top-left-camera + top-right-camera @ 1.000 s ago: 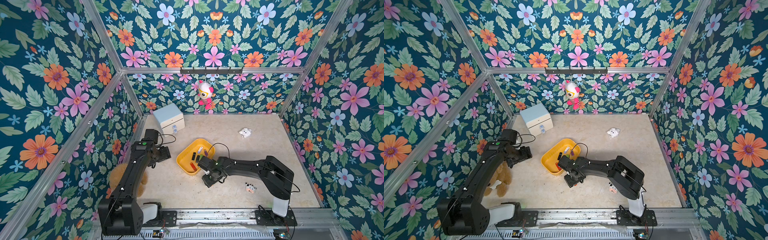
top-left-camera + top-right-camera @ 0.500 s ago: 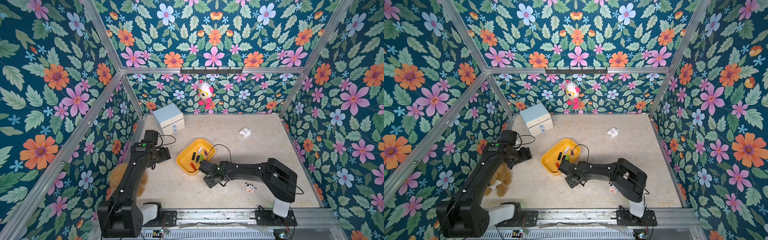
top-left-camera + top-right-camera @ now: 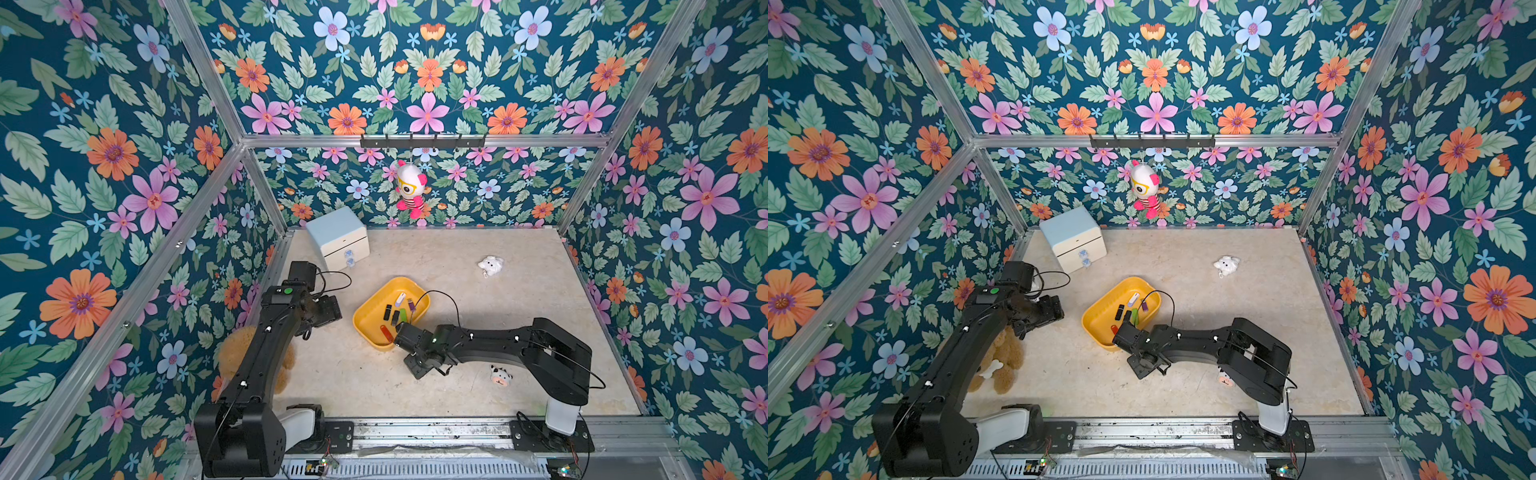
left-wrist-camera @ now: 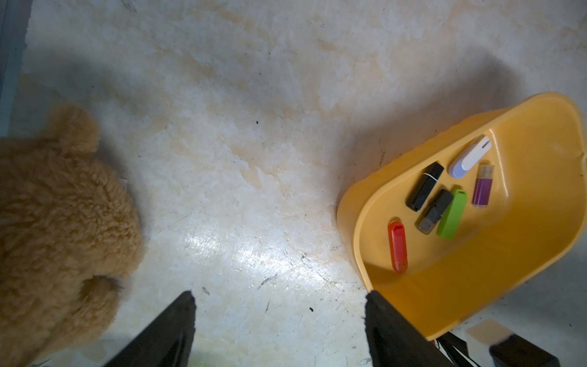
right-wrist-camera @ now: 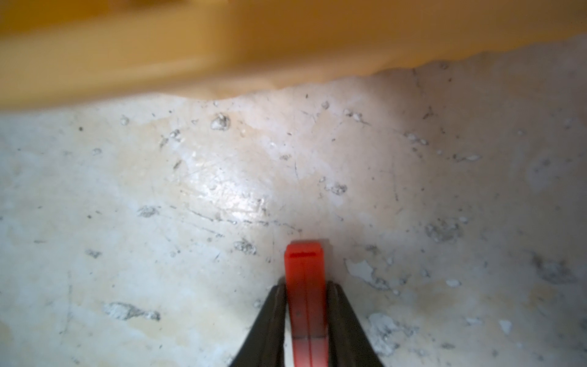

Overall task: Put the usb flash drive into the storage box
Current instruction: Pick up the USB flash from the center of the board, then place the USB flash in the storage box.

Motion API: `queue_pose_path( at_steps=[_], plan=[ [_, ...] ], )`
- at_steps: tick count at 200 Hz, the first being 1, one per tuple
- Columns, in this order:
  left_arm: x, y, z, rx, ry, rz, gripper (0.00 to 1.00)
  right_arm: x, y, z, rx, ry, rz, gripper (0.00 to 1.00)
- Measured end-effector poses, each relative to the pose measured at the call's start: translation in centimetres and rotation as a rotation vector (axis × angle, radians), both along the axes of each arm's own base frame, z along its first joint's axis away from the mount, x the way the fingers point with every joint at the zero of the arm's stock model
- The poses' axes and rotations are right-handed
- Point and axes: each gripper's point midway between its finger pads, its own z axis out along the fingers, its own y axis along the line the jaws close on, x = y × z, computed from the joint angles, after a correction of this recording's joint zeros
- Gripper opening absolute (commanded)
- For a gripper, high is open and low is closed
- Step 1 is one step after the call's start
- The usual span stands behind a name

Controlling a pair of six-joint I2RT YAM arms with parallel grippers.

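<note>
In the right wrist view my right gripper (image 5: 306, 287) is shut on a red usb flash drive (image 5: 305, 270), which lies on the table. The yellow storage box (image 5: 222, 47) rises close beyond it, seen from outside its wall. In both top views the right wrist (image 3: 409, 336) hangs at the near end of the storage box (image 3: 361, 324), with the fingers hidden beneath it. Several flash drives lie in the box, among them a red one (image 4: 397, 246) and a green one (image 4: 452, 213). My left gripper (image 4: 280, 295) is open over bare table beside the box.
A pale blue-topped white cabinet (image 3: 338, 237) stands at the back left. A brown plush bear (image 4: 57, 222) lies under the left arm. A white plush (image 3: 491, 266) lies at the back right, a small cow figure (image 3: 500, 376) by the right arm. A doll (image 3: 410, 189) hangs on the back wall.
The right gripper's jaws have closed onto the red flash drive beside the box's near end. The left arm has not moved.
</note>
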Motion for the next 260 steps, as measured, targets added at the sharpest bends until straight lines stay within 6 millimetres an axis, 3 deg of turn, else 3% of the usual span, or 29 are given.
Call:
queue_pose_path(
  at_steps=[30,79,138,173,207,260],
  plan=[
    [-0.2,0.0,-0.2,0.000,0.007,0.000,0.86,0.0,0.0,0.1,0.001,0.001,0.000,0.00],
    [-0.2,0.0,-0.3,0.001,0.007,-0.001,0.86,-0.9,-0.1,0.7,-0.008,0.021,0.006,0.00],
    [-0.4,0.0,-0.3,0.003,0.006,-0.010,0.86,-2.2,0.7,5.3,0.018,0.021,0.028,0.00],
    [-0.5,0.0,-0.3,0.001,0.006,-0.016,0.87,-2.0,1.3,9.4,0.063,-0.004,0.026,0.00],
    [-0.5,-0.1,-0.4,-0.001,0.009,-0.017,0.87,-0.7,3.2,12.5,0.100,-0.028,0.021,0.00],
    [-0.1,-0.1,-0.1,-0.001,0.000,-0.016,0.88,4.4,5.9,13.0,0.144,-0.035,-0.010,0.00]
  ],
)
